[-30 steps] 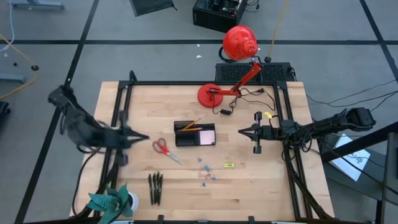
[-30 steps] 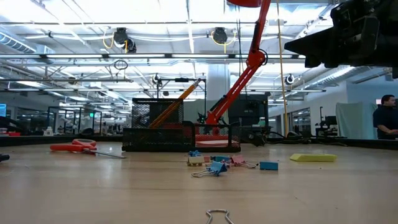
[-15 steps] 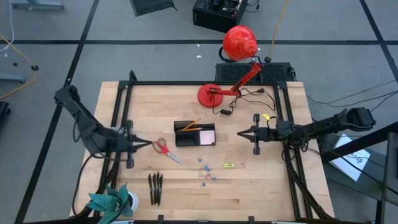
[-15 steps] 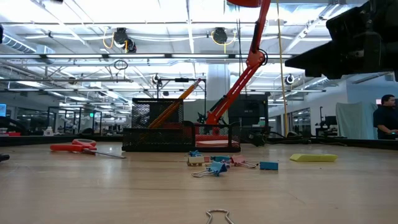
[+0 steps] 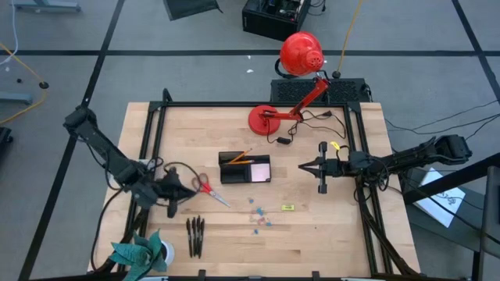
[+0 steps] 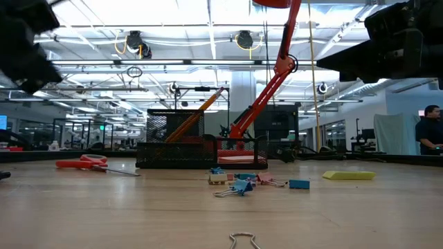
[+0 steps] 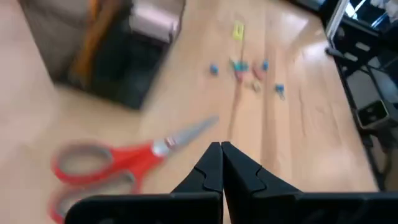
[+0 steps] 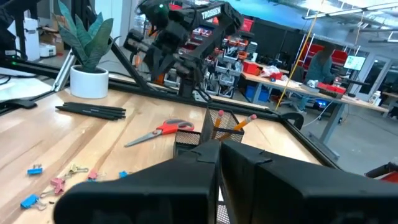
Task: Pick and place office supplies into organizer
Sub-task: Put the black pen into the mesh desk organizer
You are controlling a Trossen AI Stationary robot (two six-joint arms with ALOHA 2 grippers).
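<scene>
Hovering shut (left) claw (image 7: 220, 147) over scissors (image 7: 118, 165).

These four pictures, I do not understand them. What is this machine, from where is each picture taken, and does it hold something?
It is a robot with two dark arms at a wooden table. One picture looks down from above, one looks level across the table, and two come from cameras on the wrists. The left gripper is shut beside the red-handled scissors, holding nothing. The right gripper is shut and empty too, waiting right of the black organizer, which already holds two orange pencils and a pink notepad. Four pens, small clips, a red lamp and a plant are also there.
</scene>
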